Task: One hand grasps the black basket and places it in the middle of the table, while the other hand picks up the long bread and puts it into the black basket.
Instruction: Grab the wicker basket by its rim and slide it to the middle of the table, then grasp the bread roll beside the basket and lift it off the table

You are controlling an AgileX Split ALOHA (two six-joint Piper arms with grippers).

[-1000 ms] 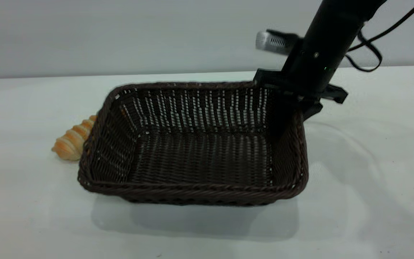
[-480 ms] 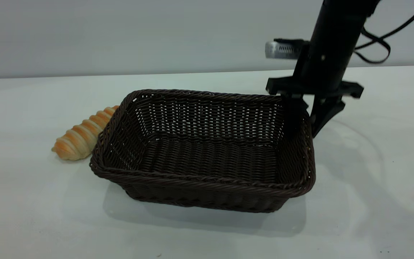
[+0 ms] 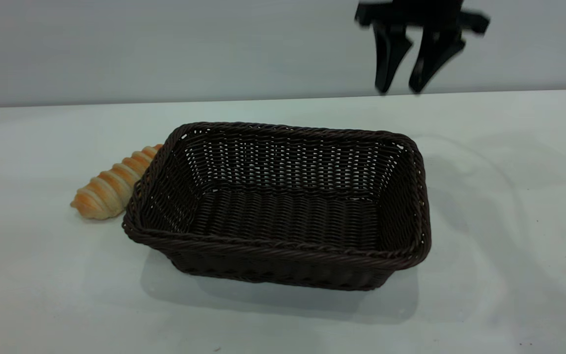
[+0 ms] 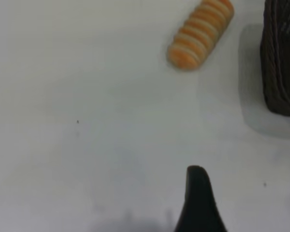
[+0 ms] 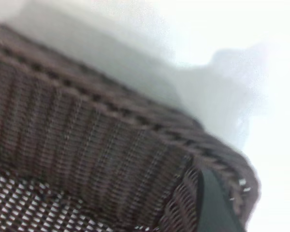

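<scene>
The black basket (image 3: 283,206) stands flat on the table (image 3: 509,196), open side up and empty. The long bread (image 3: 108,189) lies on the table against the basket's left side, partly hidden behind its rim. My right gripper (image 3: 400,90) hangs open and empty, well above the basket's far right corner. The right wrist view shows the basket's rim and wall (image 5: 111,145) close below one of its fingers (image 5: 215,208). The left wrist view shows the bread (image 4: 200,34), a corner of the basket (image 4: 280,63) and part of my left gripper (image 4: 198,203) over bare table.
The basket's shadow falls on the table in front of it. A pale wall stands behind the table's far edge. Open tabletop lies left of the bread and right of the basket.
The basket was tilted and held at its right rim, then came down flat. My right gripper let go of the rim and rose up and aside.
</scene>
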